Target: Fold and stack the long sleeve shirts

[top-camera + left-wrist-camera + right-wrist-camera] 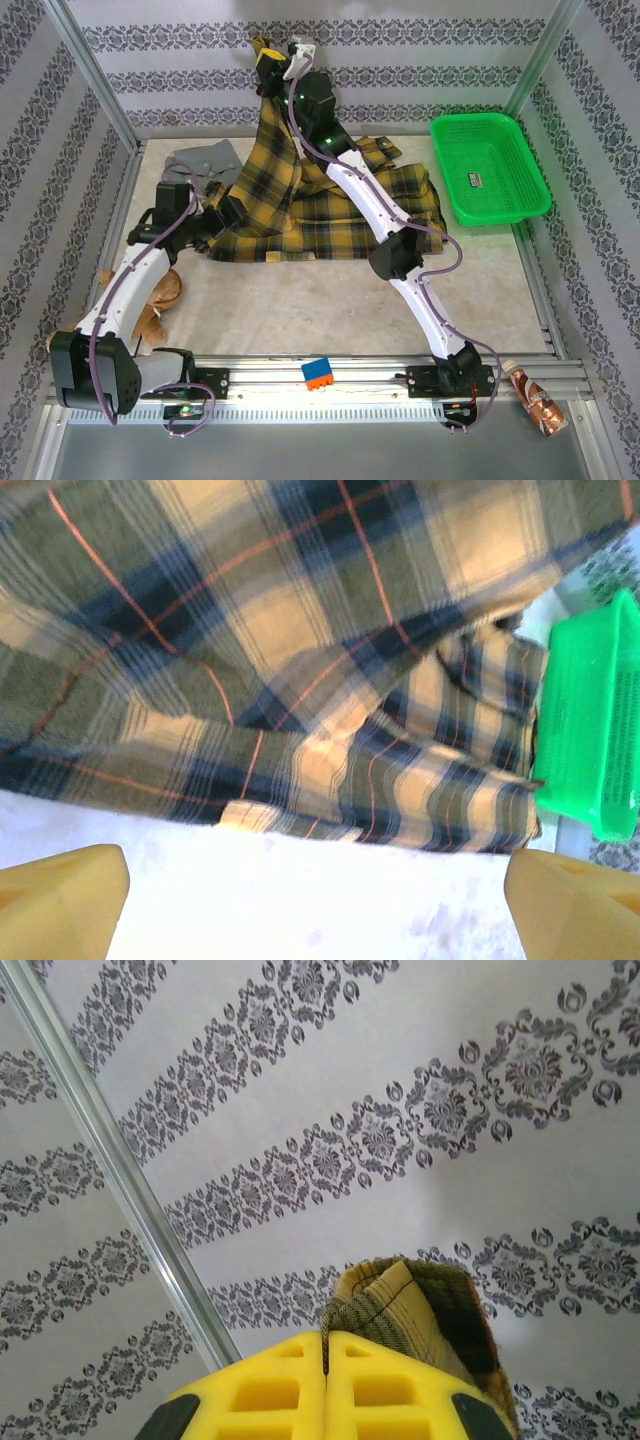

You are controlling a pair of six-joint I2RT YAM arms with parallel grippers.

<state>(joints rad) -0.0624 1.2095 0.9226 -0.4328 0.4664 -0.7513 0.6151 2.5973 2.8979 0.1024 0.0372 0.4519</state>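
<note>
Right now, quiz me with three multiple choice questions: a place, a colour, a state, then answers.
1. Where is the green plastic mesh basket? A near left; B far right; C on the rail.
2. What colour is the plain collared cloth shirt at far left? A red; B white; C grey.
3. The right gripper is: A shut on the yellow-and-black plaid flannel shirt; B open; C shut on nothing.
Answers: B, it lies far right in the top view; C, its folds are grey; A, plaid cloth is pinched between closed fingers.
</note>
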